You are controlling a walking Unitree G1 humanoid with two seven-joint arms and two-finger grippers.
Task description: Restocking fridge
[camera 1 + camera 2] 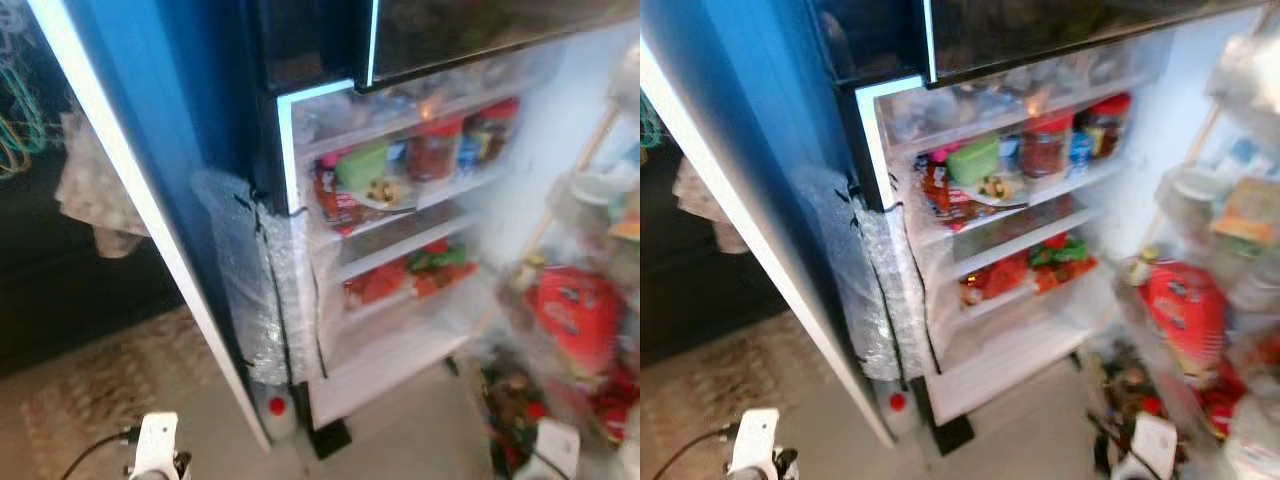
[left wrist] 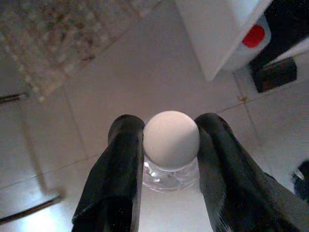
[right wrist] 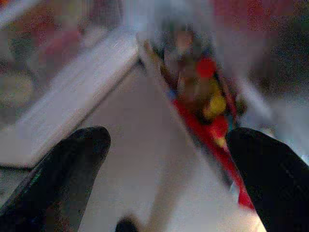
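Fridge [image 1: 400, 250] open, blurred | left pincer [image 2: 171, 145] grasping white-capped bottle [image 2: 171, 140] | right pincer [image 3: 169, 164] released

- Patterned rug [image 1: 95, 385] on floor, left of fridge.
- Pale tiled floor [image 2: 159, 72] beside rug.
- Cloth [image 1: 95, 195] hanging at dark wall, far left.
- Black cable [image 1: 95, 447] over rug, blurry.

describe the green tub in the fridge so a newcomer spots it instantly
Look into the open fridge, at the second shelf down. The green tub stands at its left end, above a plate of food and left of two red-lidded jars. It is the only green, boxy container on that shelf.
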